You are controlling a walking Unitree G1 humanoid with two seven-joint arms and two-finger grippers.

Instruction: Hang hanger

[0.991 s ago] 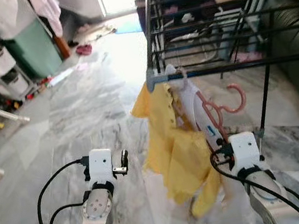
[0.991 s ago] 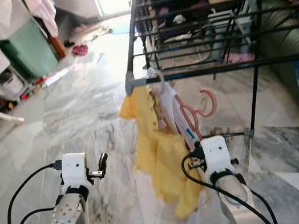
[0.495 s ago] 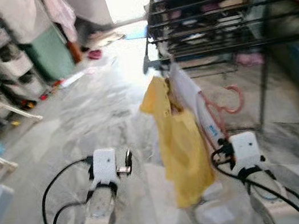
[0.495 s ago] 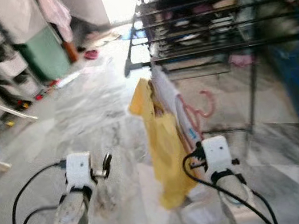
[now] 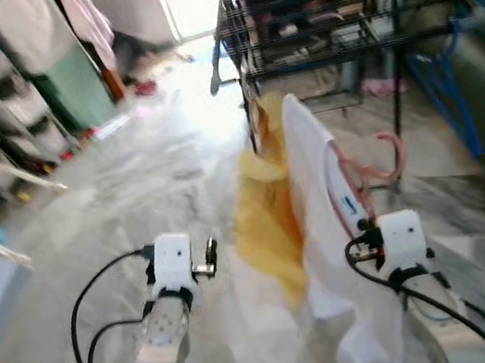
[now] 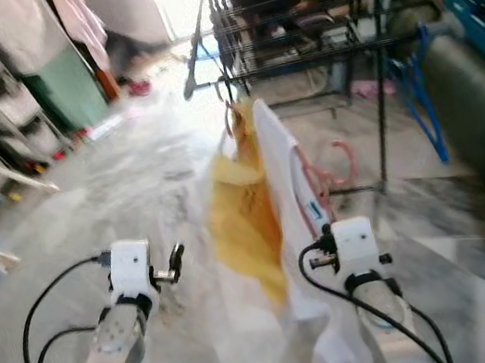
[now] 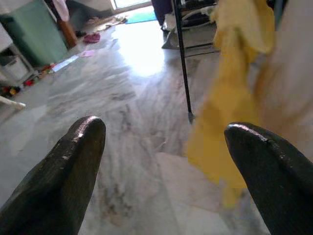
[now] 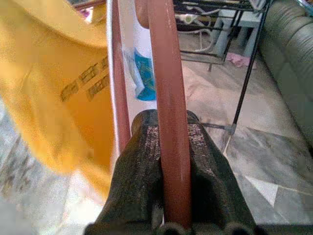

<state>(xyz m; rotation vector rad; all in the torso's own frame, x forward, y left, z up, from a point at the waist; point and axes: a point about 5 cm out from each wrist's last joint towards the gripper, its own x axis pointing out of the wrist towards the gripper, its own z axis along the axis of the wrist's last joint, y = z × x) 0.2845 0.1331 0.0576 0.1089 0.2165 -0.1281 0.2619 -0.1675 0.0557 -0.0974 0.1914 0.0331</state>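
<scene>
Right gripper (image 8: 168, 161) is clamped on the pink plastic hanger (image 8: 166, 98), whose hook (image 5: 388, 156) curls up short of the black metal drying rack (image 5: 329, 34). From the hanger drapes a white cloth (image 5: 321, 224) and, beside it, from the rack, a yellow shirt (image 5: 269, 224), both hanging below the rack's near rail. Left gripper (image 7: 164, 161), fingers apart and empty, hovers over the marble floor (image 7: 137, 98), well away from the rack. The carrying step seems in hand; next, the hook likely needs lifting over a rack bar.
</scene>
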